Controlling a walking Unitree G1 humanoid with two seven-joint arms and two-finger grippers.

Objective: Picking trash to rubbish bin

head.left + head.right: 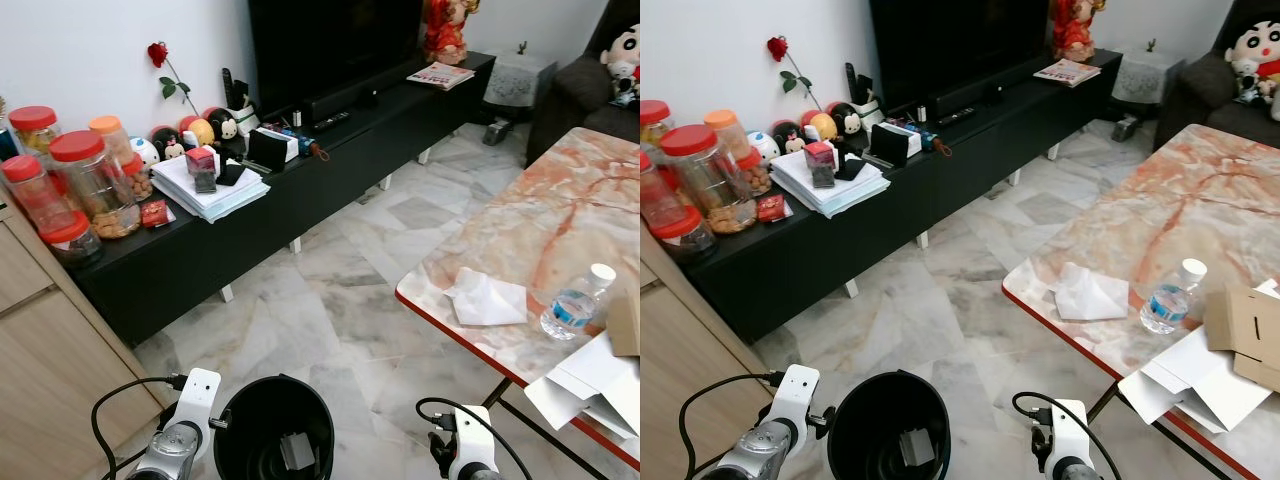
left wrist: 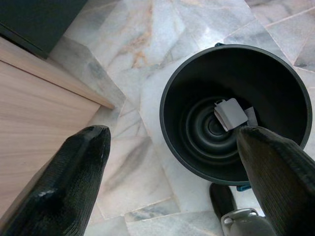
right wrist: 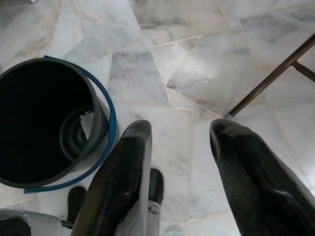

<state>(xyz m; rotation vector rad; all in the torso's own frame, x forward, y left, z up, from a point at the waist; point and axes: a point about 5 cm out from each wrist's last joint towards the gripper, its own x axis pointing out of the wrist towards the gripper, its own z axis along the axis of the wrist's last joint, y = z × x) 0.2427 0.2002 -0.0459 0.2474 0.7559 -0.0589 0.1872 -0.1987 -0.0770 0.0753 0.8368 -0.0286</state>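
Both our end effectors, left (image 2: 172, 182) and right (image 3: 179, 172), hang released and empty. The bin (image 1: 275, 430) sits between them. The tissue (image 1: 487, 300) on the desk (image 1: 560, 200), ahead of our right one, looks soft and light; it has a raised fold.

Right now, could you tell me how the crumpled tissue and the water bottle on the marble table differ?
The crumpled tissue is white, opaque and lies flat and rumpled; the water bottle is clear, with a white cap and blue label, and stands upright. The tissue sits nearer the table's red edge. Both rest untouched on the table.

Tissue (image 1: 487, 299), bottle (image 1: 577, 302) on marble table (image 1: 560, 200)
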